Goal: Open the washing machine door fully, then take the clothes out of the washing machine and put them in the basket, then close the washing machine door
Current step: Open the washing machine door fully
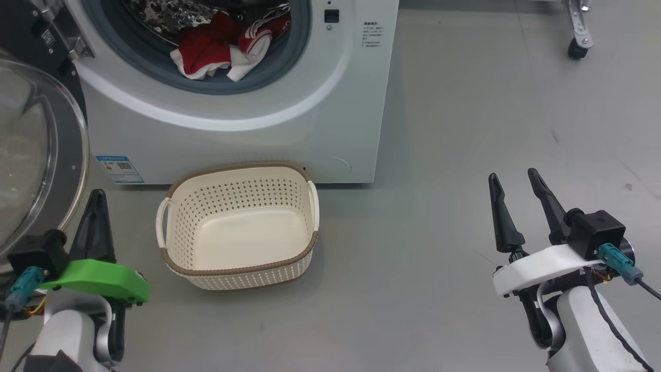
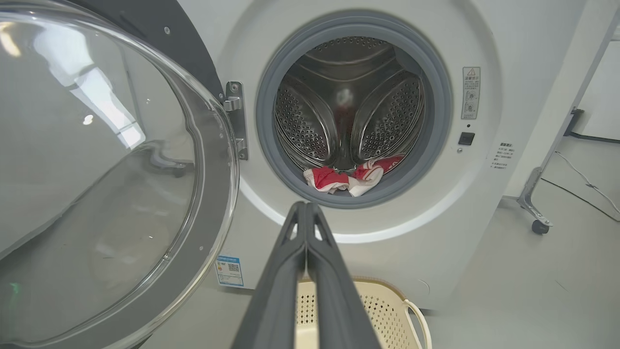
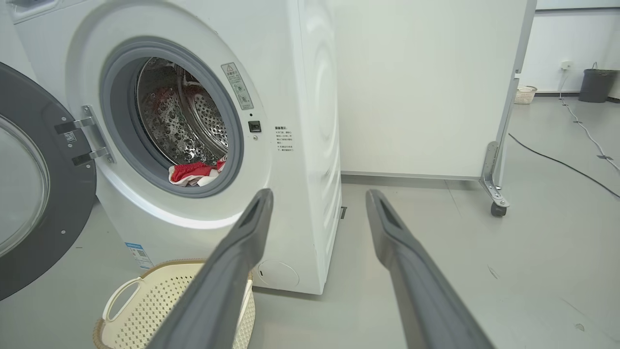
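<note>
The white washing machine [image 1: 248, 134] stands with its door [image 1: 36, 155] swung wide to the left, glass bowl facing me. Red and white clothes [image 1: 222, 49] lie at the front lip of the drum mouth, also in the left wrist view as clothes [image 2: 351, 178] and in the right wrist view as clothes [image 3: 193, 173]. The cream basket [image 1: 170, 258] sits empty on the floor before the machine. My left gripper [image 1: 97, 199] is shut with nothing held, low beside the door's lower edge. My right gripper [image 1: 514, 181] stands open over bare floor, right of the basket.
Grey floor spreads to the right of the machine. A white panel on a castor foot [image 3: 496, 206] stands behind and right. A cable [image 3: 557, 162] runs across the floor, with a dark bin [image 3: 596, 85] and a small basket [image 3: 524, 94] far off by the wall.
</note>
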Robot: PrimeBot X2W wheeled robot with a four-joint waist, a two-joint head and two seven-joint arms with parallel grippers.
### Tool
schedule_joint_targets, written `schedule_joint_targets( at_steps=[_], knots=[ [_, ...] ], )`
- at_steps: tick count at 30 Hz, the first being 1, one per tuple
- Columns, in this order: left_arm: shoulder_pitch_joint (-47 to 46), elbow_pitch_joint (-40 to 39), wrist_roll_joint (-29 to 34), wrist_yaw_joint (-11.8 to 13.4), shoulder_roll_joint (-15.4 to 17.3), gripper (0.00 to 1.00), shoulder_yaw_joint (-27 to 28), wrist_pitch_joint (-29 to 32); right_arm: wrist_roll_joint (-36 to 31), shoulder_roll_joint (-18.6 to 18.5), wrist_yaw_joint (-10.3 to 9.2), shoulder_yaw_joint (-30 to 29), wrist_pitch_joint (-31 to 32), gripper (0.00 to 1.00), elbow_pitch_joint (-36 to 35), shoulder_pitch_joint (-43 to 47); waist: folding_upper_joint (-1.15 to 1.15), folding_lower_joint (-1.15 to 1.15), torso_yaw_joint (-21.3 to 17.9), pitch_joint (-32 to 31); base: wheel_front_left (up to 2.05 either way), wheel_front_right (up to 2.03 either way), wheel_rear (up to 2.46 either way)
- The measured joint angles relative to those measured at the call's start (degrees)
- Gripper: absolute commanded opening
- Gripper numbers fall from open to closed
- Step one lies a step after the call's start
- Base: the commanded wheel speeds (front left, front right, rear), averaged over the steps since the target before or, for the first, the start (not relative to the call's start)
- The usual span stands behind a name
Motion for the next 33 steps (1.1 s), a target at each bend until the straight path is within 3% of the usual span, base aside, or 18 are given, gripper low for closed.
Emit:
schedule_joint_targets(
  at_steps=[8, 10, 11, 12, 13, 33],
  knots=[
    [2.96, -3.35, -0.11, 0.07, -2.47, 0.0, -1.03, -0.08, 0.0, 0.08, -0.02, -0.29, -0.08, 1.0, -0.45, 1.4, 0.0, 0.0, -3.23, -1.44, 0.0, 0.0, 0.0],
    [3.49, -4.87, 0.1, 0.0, -2.86, 0.33, -2.15, -0.57, 0.0, 0.09, -0.01, -0.31, -0.22, 1.0, -0.53, 1.83, 0.0, 0.0, -3.65, -1.57, 0.0, 0.0, 0.0],
    [3.7, -5.05, 0.1, 0.01, -3.08, 0.45, -2.2, -0.57, 0.0, 0.09, -0.01, -0.31, -0.22, 1.0, -0.54, 1.93, 0.0, 0.0, -3.71, -1.55, 0.0, 0.0, 0.0],
    [3.98, -5.14, 0.1, 0.05, -3.27, 0.76, -2.22, -0.57, 0.0, 0.1, -0.01, -0.31, -0.22, 1.0, -0.54, 1.96, 0.0, 0.0, -3.76, -1.54, 0.0, 0.0, 0.0],
    [4.35, -5.24, 0.1, 0.07, -3.45, 1.0, -2.22, -0.57, 0.0, 0.1, -0.01, -0.3, -0.22, 1.0, -0.56, 1.97, 0.0, 0.0, -3.79, -1.53, 0.0, 0.0, 0.0],
    [6.89, -7.3, 1.59, 1.63, -4.46, 1.0, -3.72, -1.0, -0.02, -0.02, 0.04, 0.15, -0.23, 1.0, -0.8, 2.25, 0.0, 0.0, -3.22, -0.71, 0.0, 0.0, 0.0]
  ],
)
